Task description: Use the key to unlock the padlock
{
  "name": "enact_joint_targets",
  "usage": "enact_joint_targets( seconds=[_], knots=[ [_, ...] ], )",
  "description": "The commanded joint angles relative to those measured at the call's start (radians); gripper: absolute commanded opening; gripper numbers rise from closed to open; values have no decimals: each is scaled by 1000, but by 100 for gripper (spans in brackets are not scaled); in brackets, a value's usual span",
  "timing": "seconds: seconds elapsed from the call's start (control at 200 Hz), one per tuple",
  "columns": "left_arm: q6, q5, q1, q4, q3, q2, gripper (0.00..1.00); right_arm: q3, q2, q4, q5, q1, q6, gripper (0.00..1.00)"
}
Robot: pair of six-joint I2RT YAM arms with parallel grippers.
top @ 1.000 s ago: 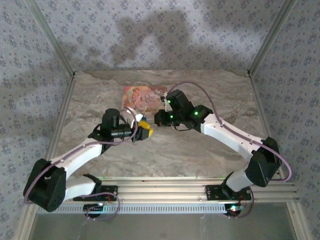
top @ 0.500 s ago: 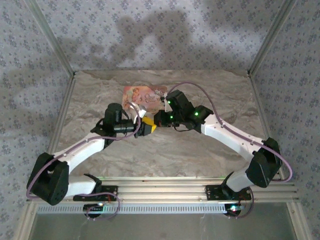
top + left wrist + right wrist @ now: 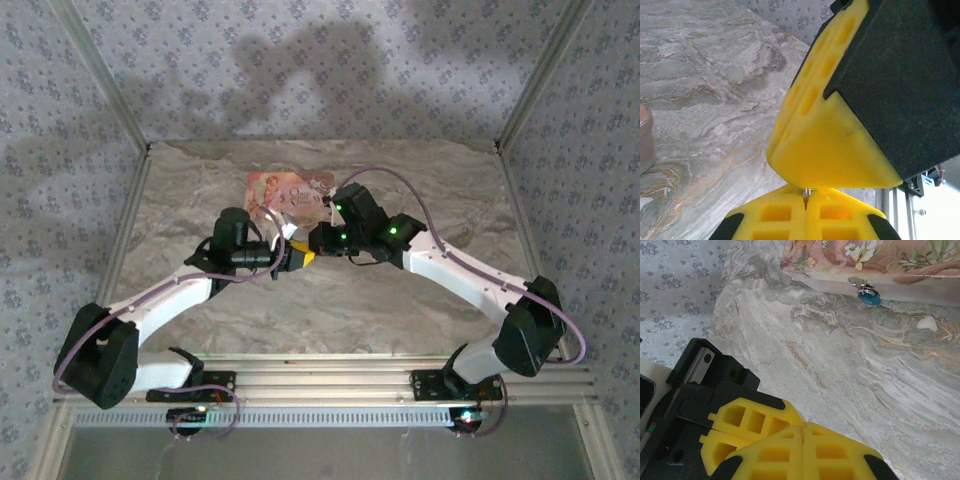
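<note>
Currently left gripper jaws closed on a thin key; right gripper jaws pressed together, touching left's pads mid-frame. Blue padlock hangs on floral box, upper right.

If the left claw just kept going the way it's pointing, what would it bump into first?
The right claw: its yellow fingers sit directly ahead of the left claw, almost touching what looks like the key pinched in it. The exact gap is hard to judge.
</note>
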Motion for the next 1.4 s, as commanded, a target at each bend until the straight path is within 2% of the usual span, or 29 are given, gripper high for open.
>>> enact_joint_targets(
  seconds=[0.0,0.07,0.145,0.26,0.415,0.59,0.754,1.004,1.244,1.394],
  knots=[
    [-23,-25,-1,-16,40,-6,0,-14,-45,10,2,12,11,20],
    [-53,-42,7,-29,40,-7,0,-25,-67,25,18,12,7,30],
    [-112,-38,30,-22,34,-11,0,-37,-111,42,55,11,-8,33],
    [-223,12,83,2,26,-28,0,-137,-189,105,88,-3,-26,31],
    [-344,96,130,14,39,-55,0,-269,-265,274,65,-10,-40,26],
    [-493,198,147,28,65,-51,0,-335,-261,418,10,5,-70,25],
    [-603,236,147,46,79,-60,0,-333,-228,467,-23,17,-91,25],
    [-663,258,147,45,103,-90,0,-307,-180,486,-60,34,-134,26],
    [-651,278,147,9,111,-108,0,-274,-154,490,-80,43,-150,26],
    [-634,271,147,-25,113,-115,0,-244,-139,472,-86,58,-184,30]
  ],
)
